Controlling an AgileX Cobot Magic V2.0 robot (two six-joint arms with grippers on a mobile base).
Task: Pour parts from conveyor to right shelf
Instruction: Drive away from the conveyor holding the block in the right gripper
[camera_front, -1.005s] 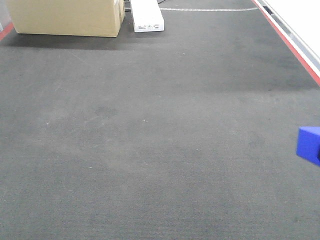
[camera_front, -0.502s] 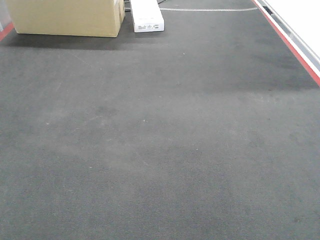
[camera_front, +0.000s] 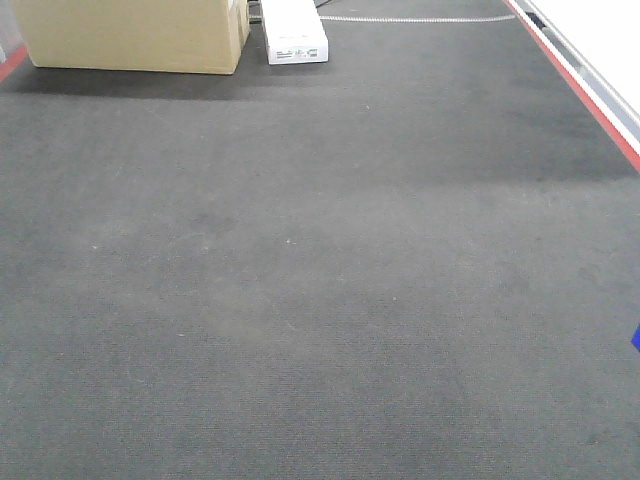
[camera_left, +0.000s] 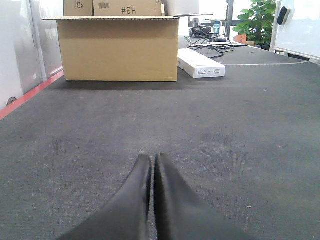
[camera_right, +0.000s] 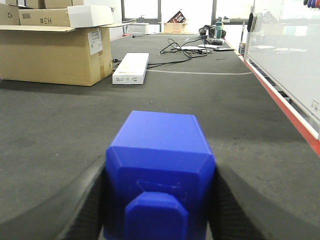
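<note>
Cardboard box (camera_front: 130, 35), white carton (camera_front: 294, 32) stand far off; right end effector (camera_right: 159, 200) clamps block (camera_right: 160, 150), left end effector (camera_left: 151, 165) closed.

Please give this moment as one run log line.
left gripper: shut, empty | right gripper: shut on blue block | blue block: over conveyor

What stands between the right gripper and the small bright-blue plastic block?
Nothing: the right gripper is shut on the small bright-blue plastic block, with a black finger on each side. The right shelf is in no view, so that path cannot be judged.
</note>
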